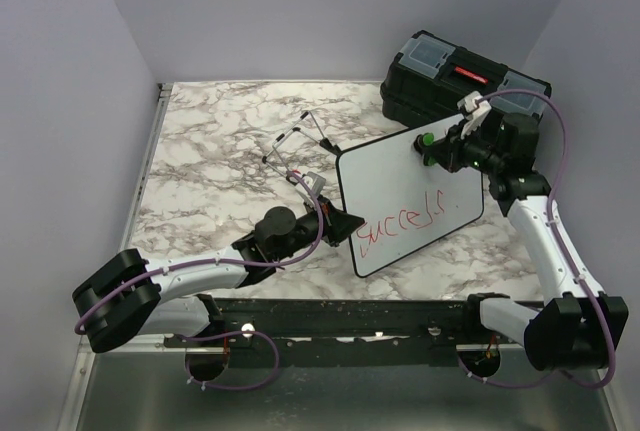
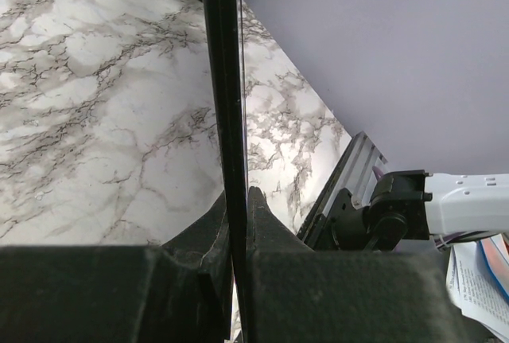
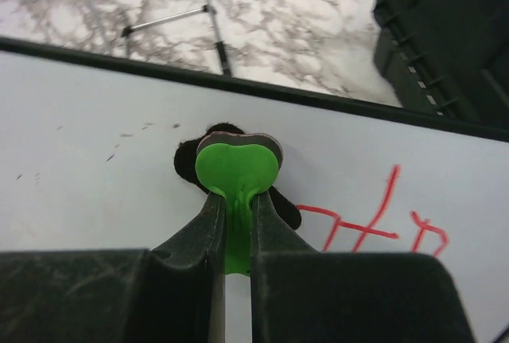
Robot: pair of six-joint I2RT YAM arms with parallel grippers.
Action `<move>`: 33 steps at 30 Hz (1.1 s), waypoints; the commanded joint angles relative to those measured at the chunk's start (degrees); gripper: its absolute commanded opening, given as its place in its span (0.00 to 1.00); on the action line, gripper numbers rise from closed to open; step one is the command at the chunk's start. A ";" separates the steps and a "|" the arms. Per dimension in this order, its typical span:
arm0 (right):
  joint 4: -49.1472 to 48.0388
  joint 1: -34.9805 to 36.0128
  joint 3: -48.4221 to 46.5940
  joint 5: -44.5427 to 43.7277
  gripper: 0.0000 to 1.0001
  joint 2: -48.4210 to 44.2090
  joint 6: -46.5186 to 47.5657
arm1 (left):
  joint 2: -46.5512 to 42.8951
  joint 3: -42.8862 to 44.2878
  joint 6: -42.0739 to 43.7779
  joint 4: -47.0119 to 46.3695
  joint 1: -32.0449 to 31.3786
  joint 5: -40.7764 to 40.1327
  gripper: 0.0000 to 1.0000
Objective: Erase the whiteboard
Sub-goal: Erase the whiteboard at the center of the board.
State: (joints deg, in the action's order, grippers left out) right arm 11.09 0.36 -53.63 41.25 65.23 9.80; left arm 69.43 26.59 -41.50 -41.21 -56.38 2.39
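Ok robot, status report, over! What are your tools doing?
Left tool shut on whiteboard edge. Right tool shut on green eraser, against board. Red writing partly wiped. Nothing blocking.

One desk (image 1: 220, 151). One whiteboard (image 1: 400, 186), bearing two lines of red handwriting (image 1: 405, 223), the upper one partly wiped. One silver wire easel stand (image 1: 295, 146). One black toolbox (image 1: 430, 86). One green eraser (image 3: 236, 169). Two robot arms: one left arm (image 1: 200, 273) and one right arm (image 1: 545, 241). Two claws, one to each arm: the left claw (image 2: 237, 200) and the right claw (image 3: 236, 200), each with two fingers, four fingers in all.
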 commanded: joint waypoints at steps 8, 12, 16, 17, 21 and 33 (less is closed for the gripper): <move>8.15 0.01 0.45 -1.74 0.01 0.02 8.87 | -2.07 -0.12 1.23 -6.29 -0.40 2.09 0.00; 17.05 -0.01 0.54 12.44 0.01 1.40 17.50 | -1.84 0.12 1.33 -6.42 -0.40 2.16 0.00; 15.86 -0.01 0.10 16.45 0.01 1.13 16.13 | -1.64 0.22 1.20 -6.60 -0.40 2.28 0.00; 12.70 0.03 0.17 14.26 0.01 0.69 12.96 | -1.65 0.25 1.15 -6.60 -0.40 2.24 0.00; -3.68 -0.01 1.41 -5.20 0.01 -0.98 -3.83 | -1.80 0.07 1.07 -6.60 -0.40 2.18 0.00; 8.58 -0.01 2.95 -1.34 0.01 -0.21 14.56 | -2.08 -0.25 1.07 -7.21 -0.40 2.70 0.00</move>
State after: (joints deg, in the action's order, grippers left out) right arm 10.04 0.40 -53.01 30.72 66.41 11.25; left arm 69.43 26.00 -42.02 -42.09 -56.36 2.46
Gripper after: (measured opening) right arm 0.111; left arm 0.045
